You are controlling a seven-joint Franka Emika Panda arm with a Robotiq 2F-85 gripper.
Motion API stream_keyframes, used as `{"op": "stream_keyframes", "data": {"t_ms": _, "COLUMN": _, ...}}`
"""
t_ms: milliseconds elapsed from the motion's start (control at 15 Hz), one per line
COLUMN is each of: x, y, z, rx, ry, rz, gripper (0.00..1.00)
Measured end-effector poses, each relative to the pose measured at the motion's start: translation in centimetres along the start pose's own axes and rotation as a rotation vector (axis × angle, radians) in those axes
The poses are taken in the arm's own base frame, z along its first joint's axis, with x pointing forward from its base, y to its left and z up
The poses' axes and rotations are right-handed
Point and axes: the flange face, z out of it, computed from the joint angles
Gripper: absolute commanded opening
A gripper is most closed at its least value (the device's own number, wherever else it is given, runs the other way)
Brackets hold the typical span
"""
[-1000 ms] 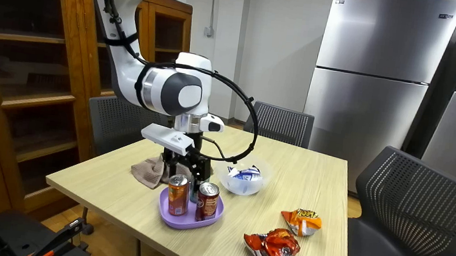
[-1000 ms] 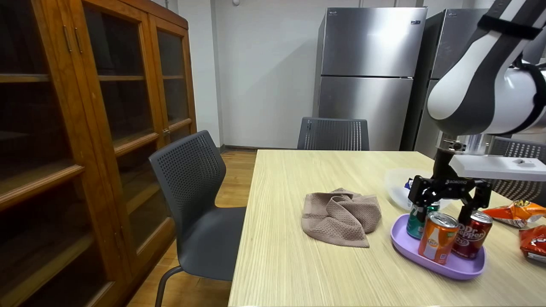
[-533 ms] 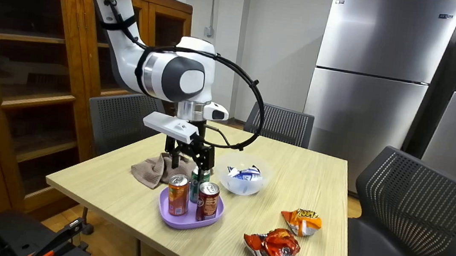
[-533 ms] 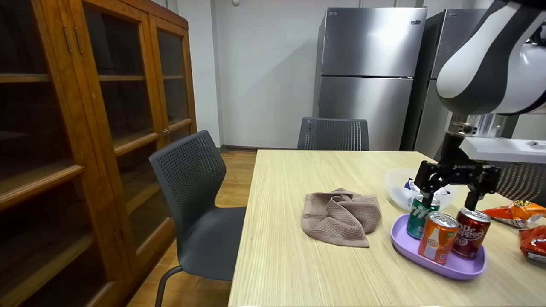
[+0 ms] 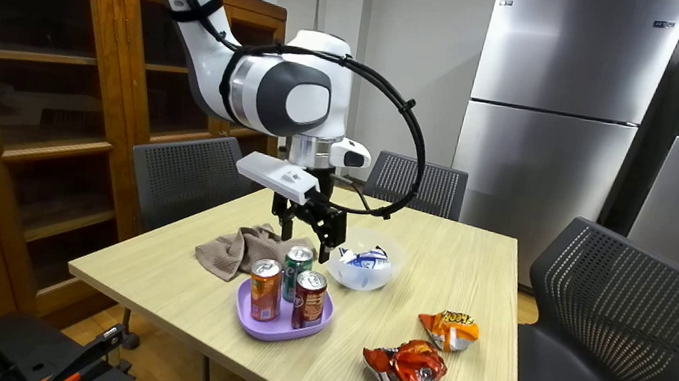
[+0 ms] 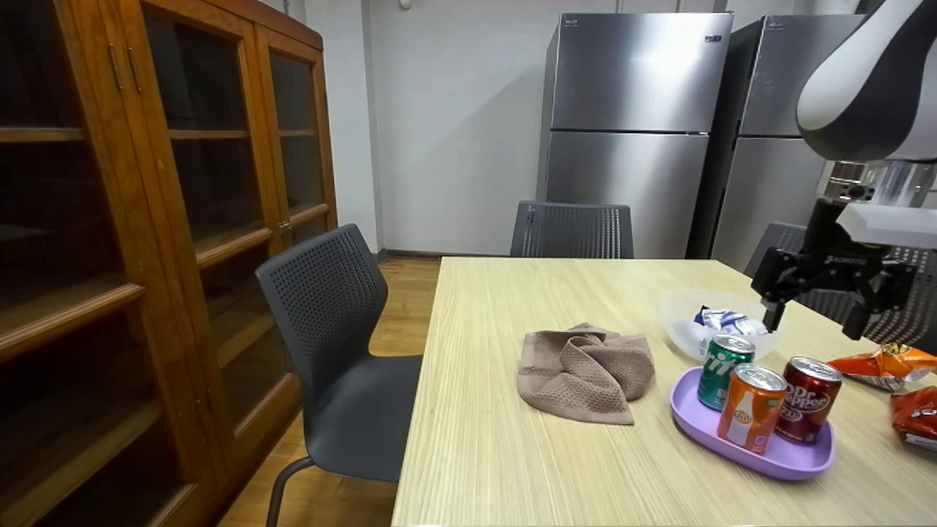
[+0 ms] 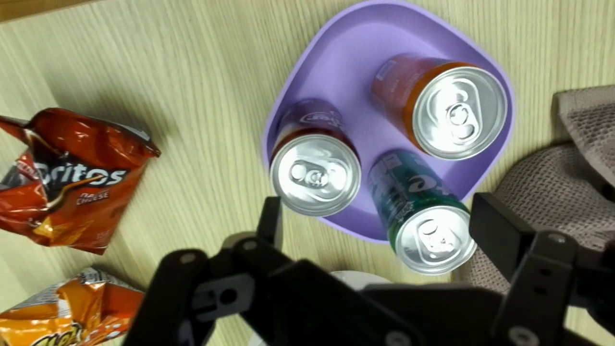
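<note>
A purple tray [image 6: 787,467] on the table bears three upright soda cans: a green can [image 6: 721,377], an orange can [image 6: 750,417] and a dark red Dr Pepper can [image 6: 809,402]. Above the far side of the tray hangs my gripper [image 5: 305,248], open, holding nothing and clear of the can tops in both exterior views. In the wrist view the jaws stand wide apart, and the green can's lid [image 7: 435,240] appears between the fingertips, close to the right one. The Dr Pepper can's lid [image 7: 315,175] shows near the left fingertip.
Behind the tray, a translucent bowl [image 5: 361,280] holds a blue and white packet [image 5: 368,258]. A crumpled brown cloth [image 6: 585,377] lies beside the tray. Across from it lie a red Doritos bag [image 5: 405,367] and an orange snack bag [image 5: 451,331]. Chairs [image 5: 620,312] stand round the table.
The gripper has risen from low among the cans and drifted towards the bowl and the bags, its jaws staying wide. The green can is now unobstructed; tray and cans have not moved.
</note>
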Motion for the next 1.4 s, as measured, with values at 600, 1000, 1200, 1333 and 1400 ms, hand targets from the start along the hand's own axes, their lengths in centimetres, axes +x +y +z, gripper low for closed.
{"op": "stream_keyframes", "data": {"t_ms": 600, "x": 0.0, "y": 8.4, "z": -0.4, "rx": -0.008, "ry": 0.017, "rz": 0.179, "gripper": 1.00}}
{"op": "stream_keyframes", "data": {"t_ms": 1000, "x": 0.6, "y": 12.7, "z": 1.6, "rx": -0.024, "ry": -0.009, "rz": 0.272, "gripper": 1.00}}
{"op": "stream_keyframes", "data": {"t_ms": 1200, "x": 1.1, "y": 14.1, "z": 2.9, "rx": -0.020, "ry": -0.023, "rz": 0.308, "gripper": 1.00}}
{"op": "stream_keyframes", "data": {"t_ms": 1333, "x": 1.5, "y": 14.9, "z": 4.0, "rx": -0.020, "ry": -0.035, "rz": 0.331, "gripper": 1.00}}
{"op": "stream_keyframes", "data": {"t_ms": 1400, "x": 1.7, "y": 15.2, "z": 4.6, "rx": -0.019, "ry": -0.042, "rz": 0.343, "gripper": 1.00}}
